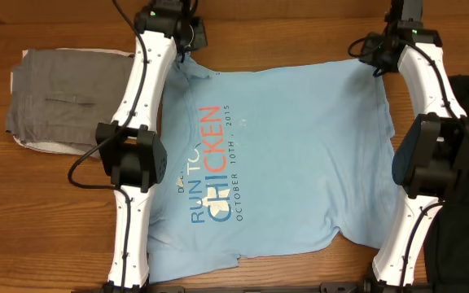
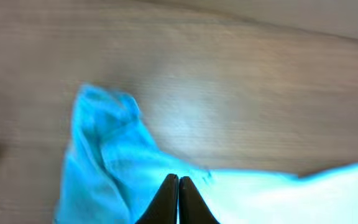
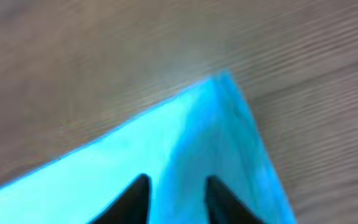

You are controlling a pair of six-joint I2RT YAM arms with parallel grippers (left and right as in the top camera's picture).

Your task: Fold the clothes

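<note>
Lying flat, print up, shirt [image 1: 283, 155] shows no fold yet; the whole job is left. Left gripper [image 2: 178, 179]: jaws together, bunched cloth ahead and left of tips; whether any is pinched, cannot tell. Right gripper [image 3: 177, 182]: jaws apart, straddling cloth, shirt corner just ahead.

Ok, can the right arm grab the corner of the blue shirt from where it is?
Probably yes. The right end effector is open right by the corner of the T-shirt, with both fingers over the cloth and nothing in between. It likely only needs to lower a little and close.
</note>
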